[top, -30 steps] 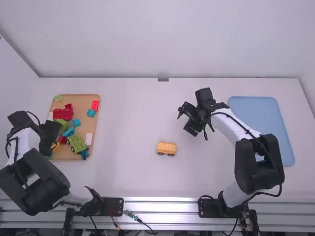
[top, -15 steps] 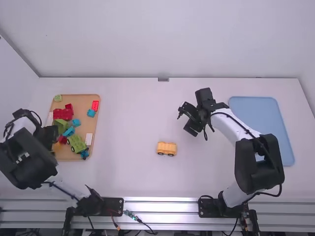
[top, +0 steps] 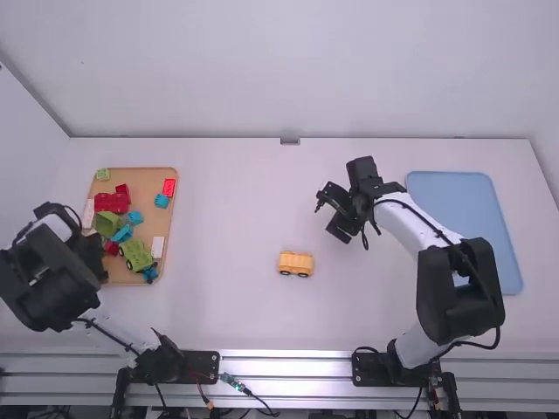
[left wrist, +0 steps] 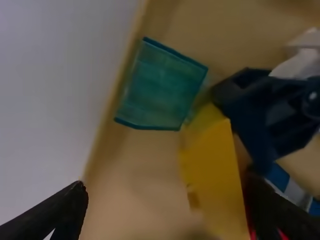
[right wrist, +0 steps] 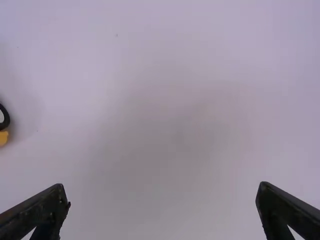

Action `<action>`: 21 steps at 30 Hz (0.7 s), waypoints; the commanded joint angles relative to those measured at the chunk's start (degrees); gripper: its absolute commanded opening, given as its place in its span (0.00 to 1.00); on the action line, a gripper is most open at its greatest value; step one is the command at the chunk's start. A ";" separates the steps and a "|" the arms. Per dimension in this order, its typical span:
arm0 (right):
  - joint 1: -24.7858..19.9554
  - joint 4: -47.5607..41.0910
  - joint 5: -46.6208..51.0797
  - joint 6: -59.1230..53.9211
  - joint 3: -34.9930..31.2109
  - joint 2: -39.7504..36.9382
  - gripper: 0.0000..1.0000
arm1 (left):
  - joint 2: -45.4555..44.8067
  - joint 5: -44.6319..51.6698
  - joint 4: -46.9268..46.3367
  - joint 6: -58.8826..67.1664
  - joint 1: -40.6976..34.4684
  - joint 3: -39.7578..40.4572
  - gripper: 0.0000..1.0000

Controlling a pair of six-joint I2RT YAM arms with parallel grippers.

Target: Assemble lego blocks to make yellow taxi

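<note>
The left gripper (top: 93,253), fingers parted, is positioned over the brown tray's (top: 144,185) left side, near one yellow block (left wrist: 212,170). Right of the brown tray, one yellow wheeled base (top: 295,263) is placed on the desk (top: 236,201); farther right, the right gripper (top: 326,198) is held empty and spread, then one blue tray (top: 463,218).

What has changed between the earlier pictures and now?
The left gripper shifted over the tan tray towards its near edge; its fingers are open, nothing gripped. The open right gripper and the yellow wheeled block on the white table stayed put.
</note>
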 commanded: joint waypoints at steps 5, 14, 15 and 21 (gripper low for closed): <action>-0.13 -0.24 -0.13 0.24 1.86 -1.12 0.99 | 0.13 -0.18 2.14 -1.40 0.15 -2.23 0.81; -0.11 -0.24 -0.13 0.26 1.86 -1.12 0.99 | 0.13 1.64 3.41 3.36 0.44 -2.78 0.68; -0.11 -0.24 -0.15 0.28 1.86 -1.09 0.99 | 0.13 1.53 2.91 2.90 0.42 -2.80 0.68; -0.13 -0.24 -0.15 0.24 1.86 -1.12 0.99 | 0.13 -1.56 3.82 2.44 0.72 -2.75 0.72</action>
